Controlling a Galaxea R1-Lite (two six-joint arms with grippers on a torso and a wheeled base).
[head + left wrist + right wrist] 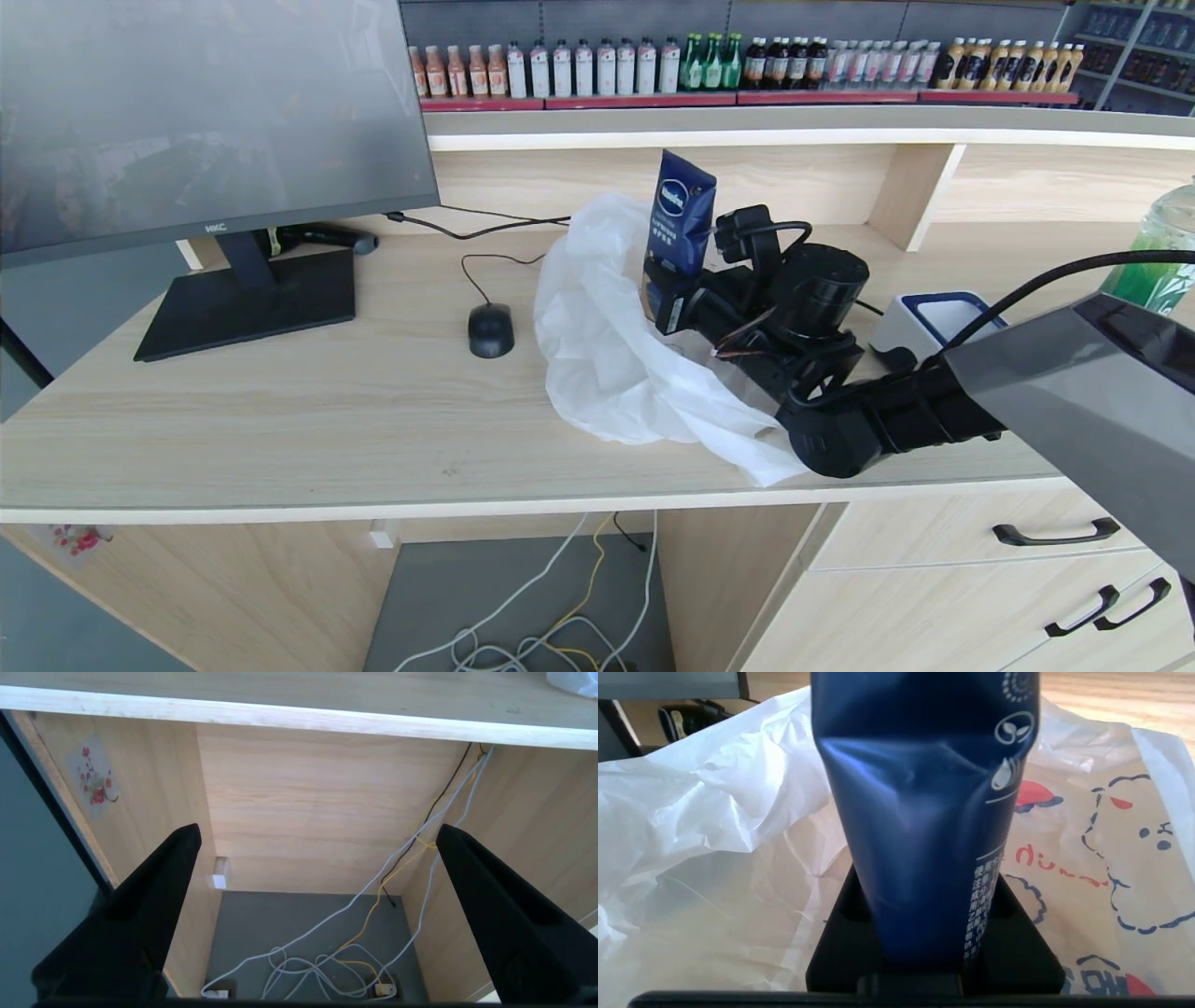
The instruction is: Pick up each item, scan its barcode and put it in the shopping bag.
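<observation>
The dark blue tube [920, 812] stands upright, clamped in the right gripper [676, 276] in the opening of the white shopping bag [607, 355], while the left gripper [318, 833] is spread apart by the counter's front edge.

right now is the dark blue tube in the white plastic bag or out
In: dark blue tube held upright in the right gripper, in the opening of the white plastic bag.

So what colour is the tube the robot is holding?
The tube is dark blue with white print, clearest in the right wrist view.
</observation>
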